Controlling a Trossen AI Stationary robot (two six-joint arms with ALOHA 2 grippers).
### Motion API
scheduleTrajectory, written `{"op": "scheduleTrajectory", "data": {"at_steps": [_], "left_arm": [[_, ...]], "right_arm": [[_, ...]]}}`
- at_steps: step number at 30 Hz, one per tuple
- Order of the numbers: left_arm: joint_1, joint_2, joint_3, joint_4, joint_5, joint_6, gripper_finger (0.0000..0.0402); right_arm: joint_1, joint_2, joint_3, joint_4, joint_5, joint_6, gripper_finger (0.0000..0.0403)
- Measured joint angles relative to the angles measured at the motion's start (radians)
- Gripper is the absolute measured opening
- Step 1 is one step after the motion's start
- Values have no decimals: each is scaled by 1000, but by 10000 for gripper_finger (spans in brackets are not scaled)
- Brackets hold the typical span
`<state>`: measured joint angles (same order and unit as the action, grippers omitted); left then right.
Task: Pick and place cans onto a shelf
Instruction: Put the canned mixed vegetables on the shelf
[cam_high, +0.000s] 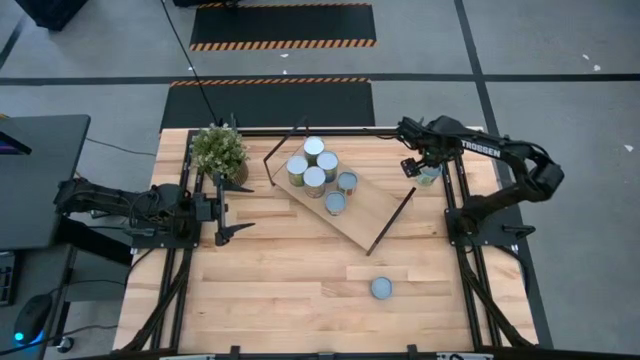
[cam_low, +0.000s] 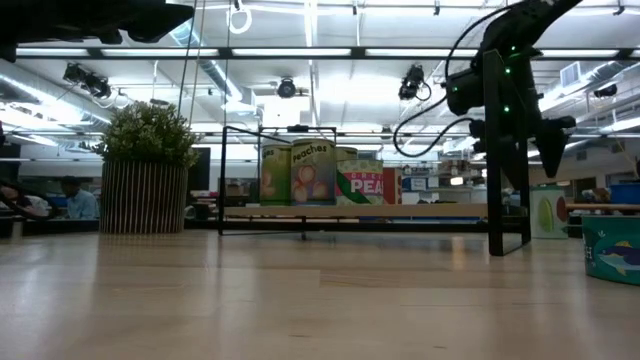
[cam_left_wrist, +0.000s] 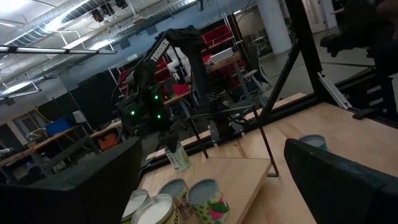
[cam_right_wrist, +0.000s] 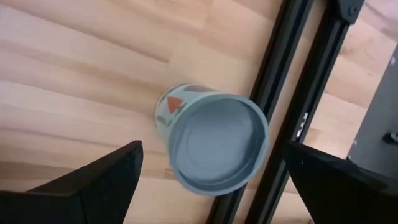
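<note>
Lone can (cam_high: 381, 288) waits on the counter (cam_high: 280, 300); six cans (cam_high: 318, 172) sit on the shelf (cam_high: 372, 208); right gripper (cam_high: 424, 172), fingers wide, hovers over another (cam_right_wrist: 214, 144); left gripper (cam_high: 236, 207) fingers wide too.

Table (cam_high: 280, 300): a light wooden top with black rails running along its left, right and far edges.
Shelf (cam_high: 385, 205): sitting on the table toward 12 o'clock from the table's middle, lying slantwise from 10 o'clock down to 4 o'clock, with thin black legs (cam_high: 392, 220) at both ends.
Cans on the shelf (cam_high: 315, 167): six standing upright, bunched at the board's 10 o'clock end, touching or nearly so.
Plant (cam_high: 219, 152): standing on the table at 10 o'clock, just beside the shelf's end.
Lone can (cam_high: 381, 289): standing on bare wood at 5 o'clock, well apart from the shelf.
Corner can (cam_right_wrist: 214, 142): standing at 2 o'clock, right against the right rail.
</note>
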<state>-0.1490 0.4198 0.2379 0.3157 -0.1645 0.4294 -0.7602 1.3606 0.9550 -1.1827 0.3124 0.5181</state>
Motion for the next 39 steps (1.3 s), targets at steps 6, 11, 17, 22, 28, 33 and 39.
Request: {"op": "scheduleTrajectory", "data": {"at_steps": [6, 11, 17, 22, 28, 33, 39], "left_arm": [[0, 0, 0, -5, 0, 0, 398], [0, 0, 0, -6, 0, 0, 398], [0, 0, 0, -7, 0, 0, 398], [0, 0, 0, -7, 0, 1, 398], [0, 0, 0, -7, 0, 1, 398], [0, 0, 0, -7, 0, 1, 398], [0, 0, 0, -6, 0, 4, 398]], "right_arm": [[-47, 48, 0, 13, -51, -35, 396], [-81, 67, 0, 16, -60, -44, 396], [-94, 79, -56, 66, -87, -44, 396], [-95, 79, -95, 127, -116, -71, 392], [-103, 79, -137, 205, -184, -101, 352], [-108, 75, -158, 272, -228, -127, 311], [-108, 79, -93, 317, -258, -178, 302]]}}
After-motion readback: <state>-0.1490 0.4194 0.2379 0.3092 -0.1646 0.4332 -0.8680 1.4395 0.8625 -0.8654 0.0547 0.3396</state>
